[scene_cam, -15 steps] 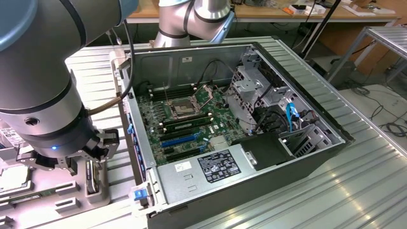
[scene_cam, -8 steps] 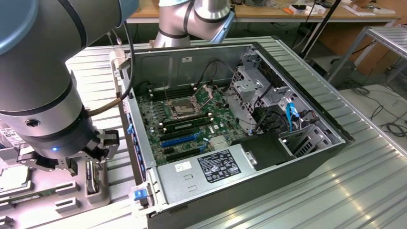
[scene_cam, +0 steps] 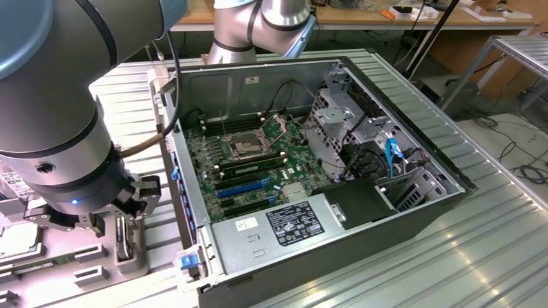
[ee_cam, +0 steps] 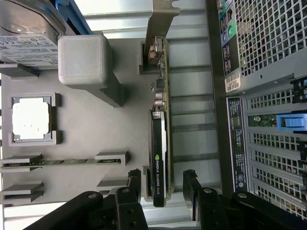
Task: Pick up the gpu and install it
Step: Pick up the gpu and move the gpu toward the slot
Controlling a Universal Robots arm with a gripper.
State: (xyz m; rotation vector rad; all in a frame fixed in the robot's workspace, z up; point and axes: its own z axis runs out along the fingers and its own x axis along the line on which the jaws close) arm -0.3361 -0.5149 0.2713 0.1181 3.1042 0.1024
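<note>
Lower left of the exterior view, the gripper hangs over the grey parts tray, fingers apart and straddling the gpu, which stands on edge in its slot, untouched. Pick-up stage, I judge; closing calls for square contact on both faces.

The gpu has a glossy black plastic shroud, with a bare silver metal bracket at one end and green circuit board showing along its edge. The tray it sits in is matt grey plastic, slightly grainy, kinda 3D-print looking. The gripper is matt black. The CPU lid is pale bright metal. The computer case is dull grey sheet metal, and the table is ribbed shiny aluminium. The robot arm shell looks smooth and satin.
</note>
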